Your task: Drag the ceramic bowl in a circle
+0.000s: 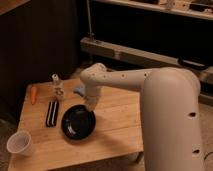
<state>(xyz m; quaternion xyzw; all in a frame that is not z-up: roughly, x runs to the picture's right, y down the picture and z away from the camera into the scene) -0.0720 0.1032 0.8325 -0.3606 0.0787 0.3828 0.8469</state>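
The ceramic bowl (77, 123) is round, shallow and glossy black, and sits on the wooden table (115, 125) left of centre. My gripper (90, 107) reaches down from the white arm (120, 80) onto the bowl's far right rim. The arm's wrist hides where it meets the rim. The small translucent white cup (20, 143) stands at the table's front left corner, apart from the bowl.
A black rectangular item (52, 113) lies just left of the bowl. An orange carrot (33, 93) lies at the far left edge. A small bottle (57, 87) and a blue object (79, 90) are at the back. A dark shelf unit stands behind the table.
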